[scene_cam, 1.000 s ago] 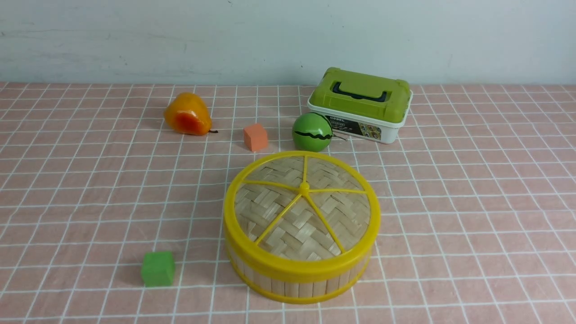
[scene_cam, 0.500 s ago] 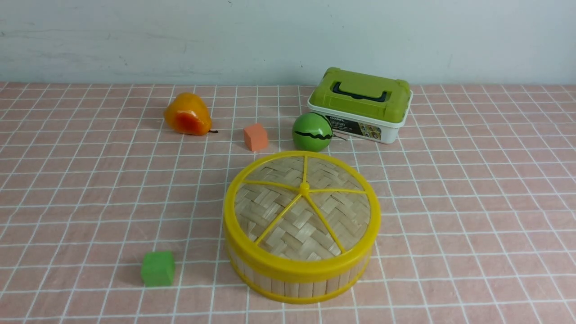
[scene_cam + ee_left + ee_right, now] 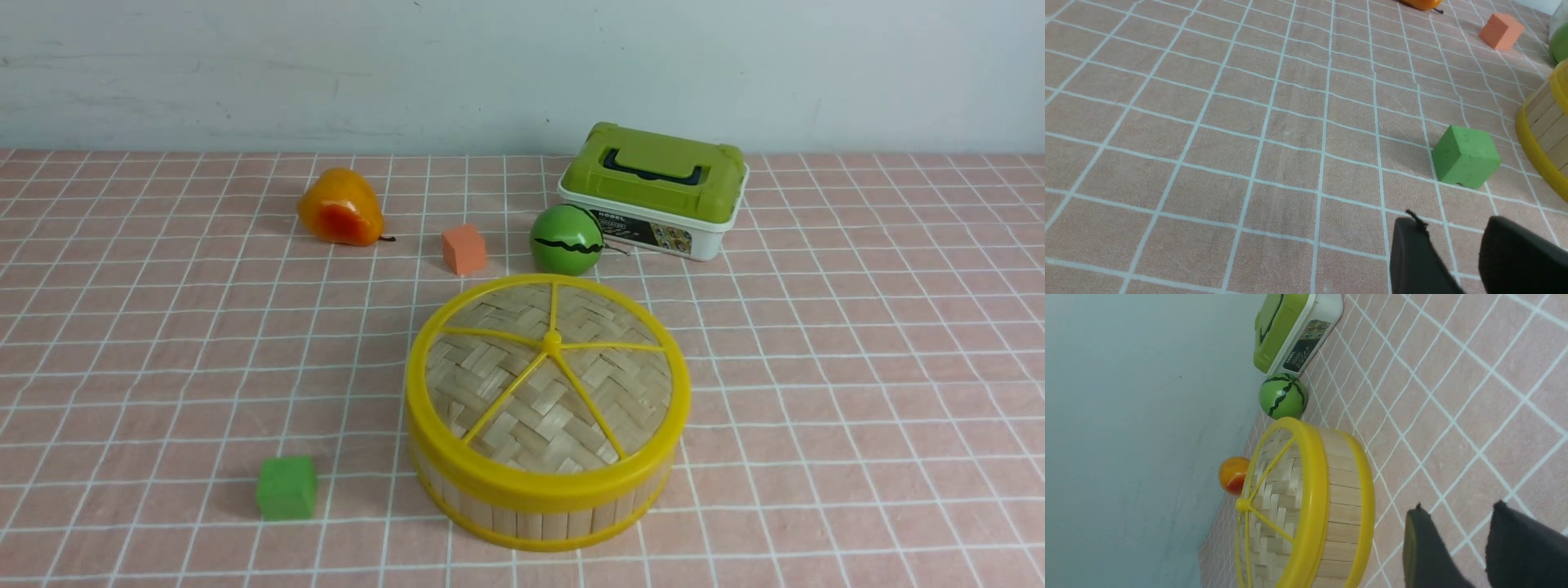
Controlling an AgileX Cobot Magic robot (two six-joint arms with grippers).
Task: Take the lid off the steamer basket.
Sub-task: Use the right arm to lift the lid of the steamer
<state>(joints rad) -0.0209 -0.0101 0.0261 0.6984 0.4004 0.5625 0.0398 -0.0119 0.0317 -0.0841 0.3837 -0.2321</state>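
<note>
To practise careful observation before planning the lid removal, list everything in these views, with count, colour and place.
lid: one, woven bamboo with yellow rim and spokes, on the steamer basket
steamer basket: one, wooden slats with yellow rims, centre of the tablecloth
green cube: one, green, left of the basket, near side
orange cube: one, orange, behind the basket
watermelon ball: one, green with dark stripes, beside the box
box: one, white with green lid, far side
pear: one, orange-yellow, far left
tablecloth: one, pink with white grid, under everything
left gripper: one, black, open, near the green cube
right gripper: one, black, open, beside the basket
</note>
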